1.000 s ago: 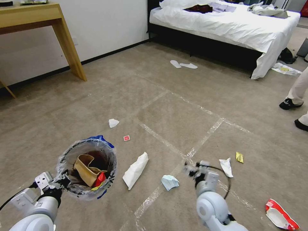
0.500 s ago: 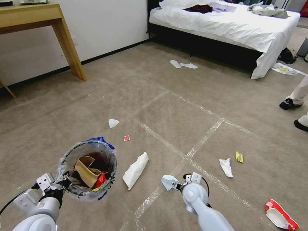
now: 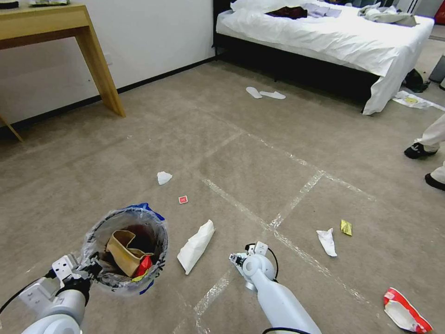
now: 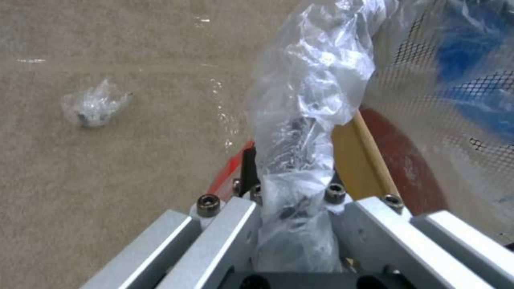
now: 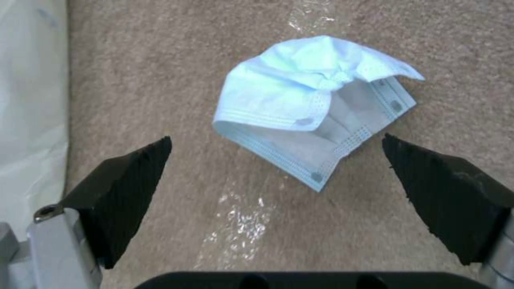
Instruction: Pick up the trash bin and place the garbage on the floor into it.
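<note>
The trash bin (image 3: 124,253), lined with crinkled clear plastic, hangs just above the floor (image 3: 259,167) at the lower left. Brown cardboard and a red wrapper lie inside it. My left gripper (image 3: 89,269) is shut on the bin's near rim (image 4: 300,132) through the liner. My right gripper (image 3: 237,258) stands open directly over a pale blue face mask (image 5: 311,108), one finger (image 5: 123,188) on each side and neither touching it. More garbage lies around: a white paper bag (image 3: 195,247), a crumpled tissue (image 3: 327,241), a yellow scrap (image 3: 346,227), a red wrapper (image 3: 405,311).
A small white paper (image 3: 163,177) and a red scrap (image 3: 183,199) lie farther out. A clear plastic wad (image 4: 94,105) sits on the carpet beside the bin. Wooden table leg (image 3: 99,65) at back left, bed (image 3: 324,37) and slippers (image 3: 264,94) behind, a person's shoes (image 3: 419,150) at the right.
My right arm has swung left and down until its open gripper covers the face mask. The bin and left gripper have sunk slightly.
</note>
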Robot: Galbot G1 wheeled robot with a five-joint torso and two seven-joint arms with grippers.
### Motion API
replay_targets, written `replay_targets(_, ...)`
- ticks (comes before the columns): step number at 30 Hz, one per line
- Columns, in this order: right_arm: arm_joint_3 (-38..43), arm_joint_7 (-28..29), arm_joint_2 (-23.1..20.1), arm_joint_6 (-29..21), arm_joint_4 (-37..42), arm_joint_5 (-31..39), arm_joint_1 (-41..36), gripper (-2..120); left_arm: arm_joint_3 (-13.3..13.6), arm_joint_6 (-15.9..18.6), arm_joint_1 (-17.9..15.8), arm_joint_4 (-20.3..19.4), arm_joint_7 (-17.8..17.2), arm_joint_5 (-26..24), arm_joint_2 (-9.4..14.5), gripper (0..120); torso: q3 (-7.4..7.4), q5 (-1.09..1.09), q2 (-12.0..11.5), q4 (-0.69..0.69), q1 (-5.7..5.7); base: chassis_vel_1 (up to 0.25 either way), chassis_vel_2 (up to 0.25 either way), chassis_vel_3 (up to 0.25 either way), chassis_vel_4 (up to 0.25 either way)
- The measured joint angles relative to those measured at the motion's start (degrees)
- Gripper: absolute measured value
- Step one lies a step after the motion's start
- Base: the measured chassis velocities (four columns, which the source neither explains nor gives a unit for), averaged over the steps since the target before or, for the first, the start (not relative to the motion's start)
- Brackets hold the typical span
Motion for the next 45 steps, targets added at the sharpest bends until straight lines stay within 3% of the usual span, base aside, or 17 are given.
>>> replay_targets(27, 3.2, -6.9, 3.6, 6.4, -12.1, -5.6, 4.2, 99, 0.5, -0.7, 1.1, -0.1, 0.7, 0.0, -0.1, 1, 0.00, 0.00, 0.0, 0.00, 0.00, 0.000, 0.000, 0.000, 0.000)
replay_targets(32, 3.5, -7.5, 3.5, 6.9, -13.4, -5.9, 4.4, 87, 0.7, -0.7, 1.0, -0.4, 0.7, 0.0, -0.3, 1, 0.00, 0.01, 0.0, 0.00, -0.01, 0.000, 0.000, 0.000, 0.000)
replay_targets(38, 3.6, -9.1, 3.5, 7.7, -15.0, -6.8, 4.7, 61, 0.9, -0.9, 1.6, -0.8, 0.9, 0.5, -0.9, 1, 0.00, 0.01, 0.0, 0.00, -0.01, 0.000, 0.000, 0.000, 0.000)
replay_targets(45, 3.4, -9.9, 3.9, 8.3, -15.8, -7.7, 4.8, 39, 0.9, -1.1, 1.8, -0.9, 1.0, 0.7, -1.0, 1, 0.00, 0.01, 0.0, 0.00, -0.01, 0.000, 0.000, 0.000, 0.000)
